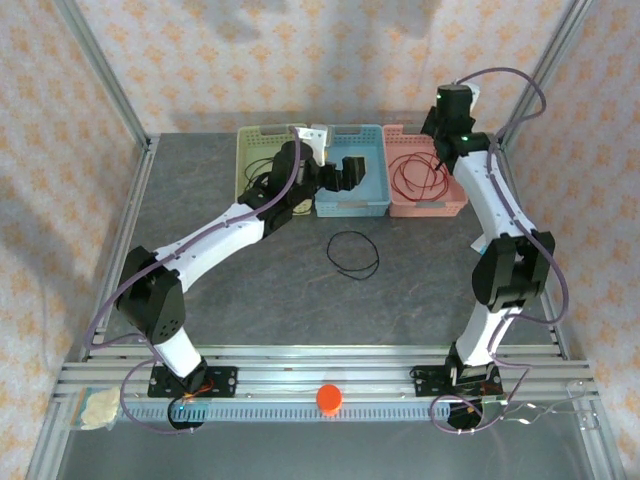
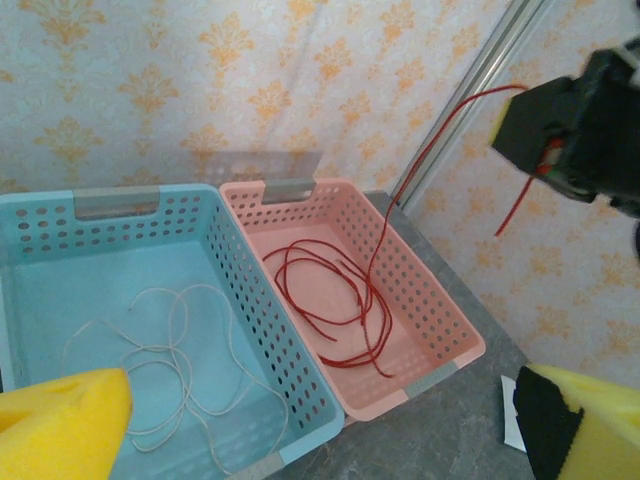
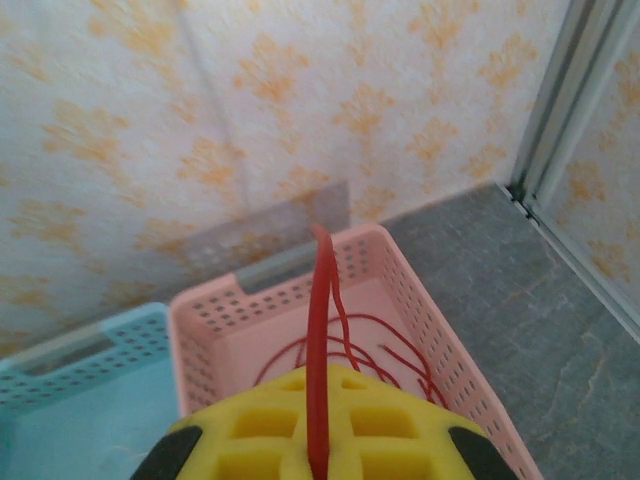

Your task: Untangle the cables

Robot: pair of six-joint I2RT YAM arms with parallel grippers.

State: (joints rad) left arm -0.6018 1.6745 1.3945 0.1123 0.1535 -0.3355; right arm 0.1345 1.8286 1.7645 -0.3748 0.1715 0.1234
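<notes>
Sorting step: my right hand [image 3: 318, 440] pinches the red cable [image 3: 320, 330] above the pink basket [image 2: 425, 290] at one o'clock, left hand [image 2: 320, 425] wide and empty; next, I'd let it drop.

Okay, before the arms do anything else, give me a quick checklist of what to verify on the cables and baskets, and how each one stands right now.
1. Right hand shut on the red cable: ok.
2. Rest of the red cable lying inside the pink basket: ok.
3. Left hand open and empty: ok.
4. White cable alone in the blue basket: ok.
5. Black cable sorted into a basket: not ok, it lies on the table.
6. Red cable free of knots: cannot tell.
</notes>
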